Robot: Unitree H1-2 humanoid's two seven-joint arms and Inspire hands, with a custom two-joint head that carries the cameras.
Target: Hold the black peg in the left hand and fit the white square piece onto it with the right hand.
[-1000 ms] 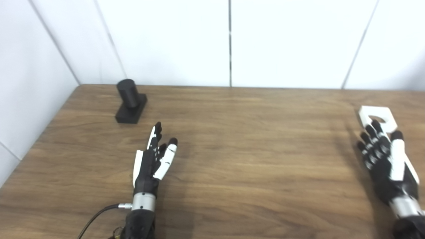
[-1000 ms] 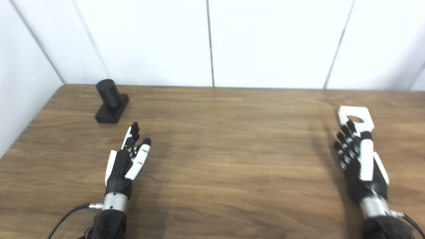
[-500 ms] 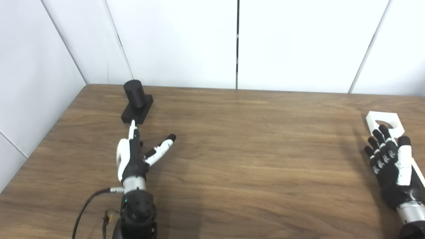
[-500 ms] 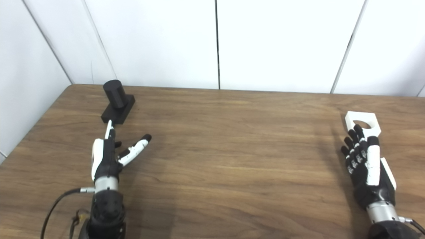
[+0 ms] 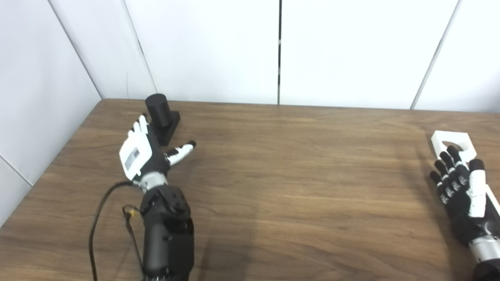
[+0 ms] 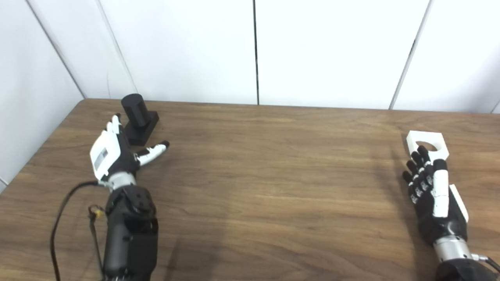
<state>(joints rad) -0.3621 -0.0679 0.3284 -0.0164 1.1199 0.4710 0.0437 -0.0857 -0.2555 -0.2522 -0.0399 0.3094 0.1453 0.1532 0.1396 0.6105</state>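
Left hand (image 5: 146, 150) has reached the black peg (image 5: 161, 119), fingers spread; right hand (image 5: 461, 183), spread, overlaps white square piece (image 5: 455, 141).

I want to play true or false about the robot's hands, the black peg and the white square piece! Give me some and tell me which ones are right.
1. The black peg stands on the table near the far left corner. True.
2. The left hand is holding the peg. False: its fingers are spread open beside the peg and it holds nothing.
3. The white square piece has a round hole in it. True.
4. The white piece is already fitted on the peg. False: it lies on the table far over at the right side, and the peg is at the left.
5. The right hand has lifted the white piece into the air. False: the piece lies on the table and the hand is open, fingertips over its near edge.
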